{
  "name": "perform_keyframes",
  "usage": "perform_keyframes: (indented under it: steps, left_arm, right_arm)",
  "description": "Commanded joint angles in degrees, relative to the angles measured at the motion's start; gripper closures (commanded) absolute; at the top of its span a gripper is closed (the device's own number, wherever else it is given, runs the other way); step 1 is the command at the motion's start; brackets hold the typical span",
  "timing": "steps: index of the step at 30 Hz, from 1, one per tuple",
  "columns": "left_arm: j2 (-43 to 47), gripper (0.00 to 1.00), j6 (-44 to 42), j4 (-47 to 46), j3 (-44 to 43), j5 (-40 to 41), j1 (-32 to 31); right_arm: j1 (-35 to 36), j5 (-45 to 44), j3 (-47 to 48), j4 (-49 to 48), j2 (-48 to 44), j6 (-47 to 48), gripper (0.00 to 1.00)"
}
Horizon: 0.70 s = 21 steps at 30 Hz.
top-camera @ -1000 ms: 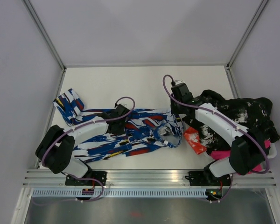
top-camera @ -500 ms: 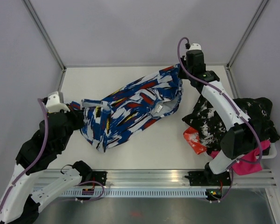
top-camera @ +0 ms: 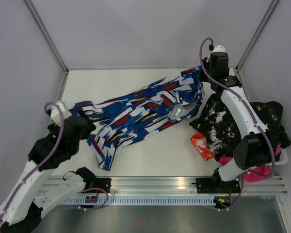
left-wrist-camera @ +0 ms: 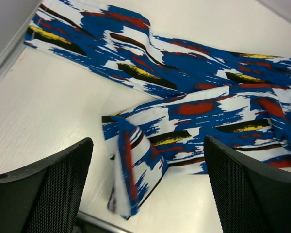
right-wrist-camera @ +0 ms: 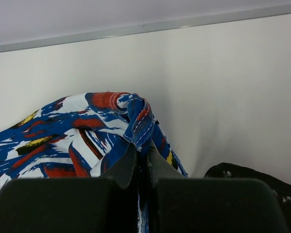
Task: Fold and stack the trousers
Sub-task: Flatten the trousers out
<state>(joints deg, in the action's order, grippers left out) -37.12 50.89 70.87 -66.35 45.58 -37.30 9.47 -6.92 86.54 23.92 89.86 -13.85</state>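
My right gripper (right-wrist-camera: 141, 150) is clamped on the trousers (top-camera: 140, 109), its 2 fingers pressed together on a small bunched knot of blue, white and red fabric at the waist end. This grip sits at the far left corner of the heap of dark clothes (top-camera: 252, 121), and from it the cloth drapes down and away from the heap. The trousers spread out to the left of the heap across the white table (top-camera: 136, 82). The waist opening, with its pale lining showing, is just beside the heap, and the 2 legs run away from it towards the left. My left gripper (left-wrist-camera: 148, 141) hangs over the leg ends, at the end of the trousers furthest from the heap. Its fingers stand wide apart with nothing between them, and the cloth lies loose below. From that wrist I see the leg further from me lying fairly flat. The nearer leg ends in a cuff that is turned over on itself into a narrow strip. An orange-red piece (top-camera: 201, 144) pokes out of the heap's near left edge, apart from the trousers. Something pink (top-camera: 254, 172) shows at the heap's near side, under my right arm.
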Motion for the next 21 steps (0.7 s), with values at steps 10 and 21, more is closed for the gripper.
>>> perform_keyframes:
  steps: [10, 21]
  left_arm:
    - [-31.2, 0.00, -16.3, -34.7, 3.1, -23.9, 39.3]
    - [-49.9, 0.00, -19.0, -41.9, 2.6, -27.9, 61.3]
  right_arm:
    - [-1.6, 5.1, -4.6, -7.9, -4.5, 0.2, 1.00]
    - [-1.7, 5.9, -5.9, -9.7, 0.1, 0.2, 1.00]
